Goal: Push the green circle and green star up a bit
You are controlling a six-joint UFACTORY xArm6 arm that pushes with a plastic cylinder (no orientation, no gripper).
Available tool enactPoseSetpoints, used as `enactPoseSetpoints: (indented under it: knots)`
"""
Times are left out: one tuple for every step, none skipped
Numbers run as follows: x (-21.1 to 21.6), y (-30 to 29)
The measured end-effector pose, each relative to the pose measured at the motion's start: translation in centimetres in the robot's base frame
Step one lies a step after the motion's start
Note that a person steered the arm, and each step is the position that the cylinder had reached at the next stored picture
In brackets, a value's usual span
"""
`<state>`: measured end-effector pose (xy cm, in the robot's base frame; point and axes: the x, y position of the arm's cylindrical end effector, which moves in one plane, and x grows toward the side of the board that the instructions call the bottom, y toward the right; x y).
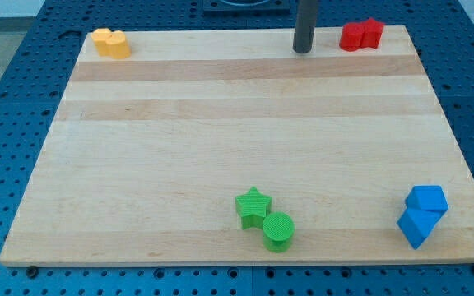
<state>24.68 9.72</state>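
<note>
The green star [253, 205] lies near the view's bottom, a little right of the middle. The green circle [278, 231] touches it at its lower right. My tip [303, 50] is at the view's top, near the board's far edge, far above both green blocks and just left of the red blocks.
Two red blocks [362, 35] sit together at the top right. Two yellow blocks [111, 42] sit together at the top left. Two blue blocks [423, 214] sit at the bottom right, close to the wooden board's [220, 131] edge.
</note>
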Motion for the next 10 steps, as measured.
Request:
enactPoseSetpoints:
  knots:
    - [0.8,-1.5]
    - [8.0,-2.0]
    - [13.9,-1.4]
    - [17.6,-1.4]
    - [17.8,-1.4]
    - [18.6,-1.4]
    - [21.3,-0.1]
    - [23.4,0.7]
    - [25.2,1.3]
    - [27.6,2.6]
